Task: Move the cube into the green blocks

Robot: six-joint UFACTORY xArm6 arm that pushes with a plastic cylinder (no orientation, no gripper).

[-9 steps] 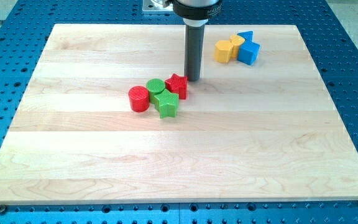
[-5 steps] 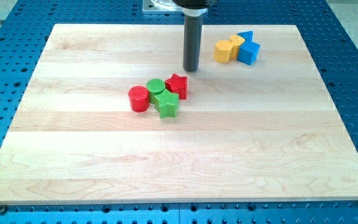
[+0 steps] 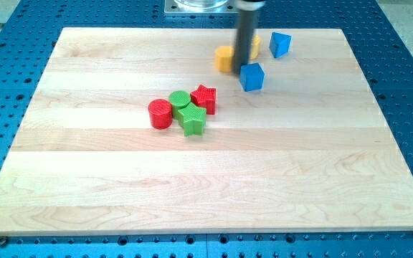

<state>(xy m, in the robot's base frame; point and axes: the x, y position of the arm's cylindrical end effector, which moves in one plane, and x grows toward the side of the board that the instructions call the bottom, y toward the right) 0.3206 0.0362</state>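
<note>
The blue cube (image 3: 252, 76) lies at the upper middle of the wooden board (image 3: 92, 179), apart from the other blocks. My tip (image 3: 241, 69) is just at the cube's upper left, touching or nearly touching it; the rod is blurred. The green cylinder (image 3: 180, 99) and the green star (image 3: 192, 120) sit at the board's centre, to the cube's lower left. A red star (image 3: 204, 97) and a red cylinder (image 3: 160, 113) touch the green blocks on either side.
A yellow block (image 3: 225, 59) lies just left of the rod. A second yellow block (image 3: 255, 44) is partly hidden behind the rod. A blue triangular block (image 3: 280, 44) lies near the board's top edge, to the right.
My tip has moved right and up into the yellow and blue cluster. The blue cube has slid down and left, one yellow block has gone left, and the cluster has split apart.
</note>
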